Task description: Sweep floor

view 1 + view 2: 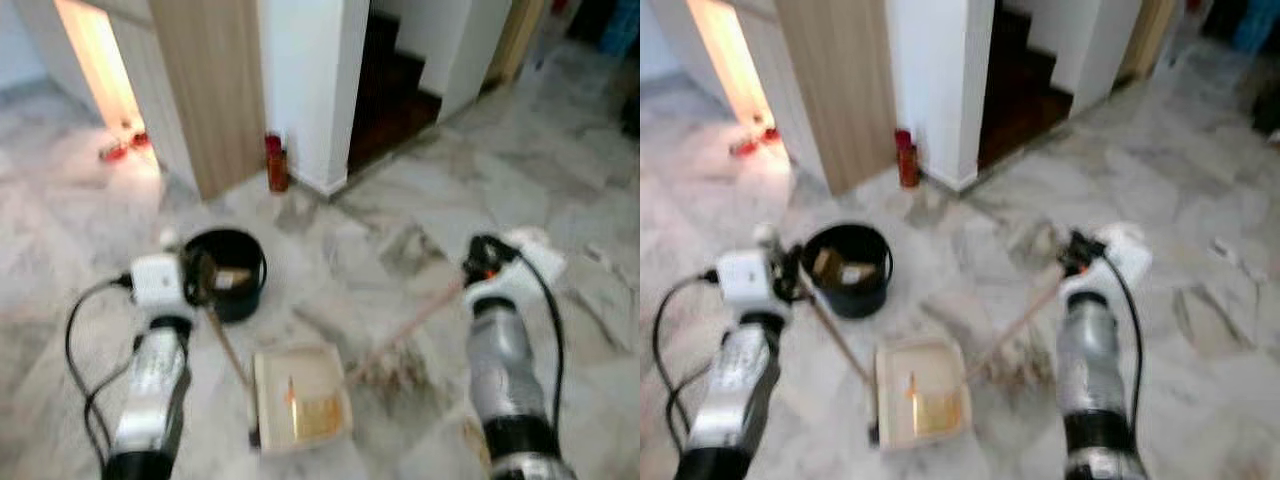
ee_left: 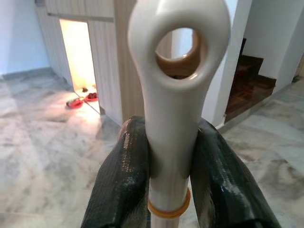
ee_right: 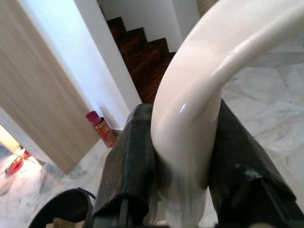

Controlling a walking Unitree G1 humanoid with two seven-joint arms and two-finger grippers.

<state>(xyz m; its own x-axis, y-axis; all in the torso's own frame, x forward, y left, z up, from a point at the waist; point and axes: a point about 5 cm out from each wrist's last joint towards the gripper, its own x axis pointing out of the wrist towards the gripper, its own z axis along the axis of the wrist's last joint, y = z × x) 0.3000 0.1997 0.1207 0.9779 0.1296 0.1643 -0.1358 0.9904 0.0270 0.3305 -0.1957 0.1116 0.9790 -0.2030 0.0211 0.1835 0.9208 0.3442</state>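
A red can (image 1: 275, 165) stands on the marble floor (image 1: 560, 180) against the foot of the white wall corner (image 1: 310, 90). Dark wooden stairs (image 1: 395, 90) rise behind that wall. Red slippers (image 1: 125, 145) lie at the lit doorway (image 1: 95, 60), beside a wood panel (image 1: 215, 90).

Both arms forward; left gripper (image 2: 171, 175) and right gripper (image 3: 183, 161) seemingly clamped.

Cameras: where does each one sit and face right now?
Eye views: head, looking down past both silver arms at a cream dustpan and black bucket.
Left wrist view: along black fingers clamping a cream looped handle.
Right wrist view: fingers clamping a curved cream handle.
Shared: stairs.
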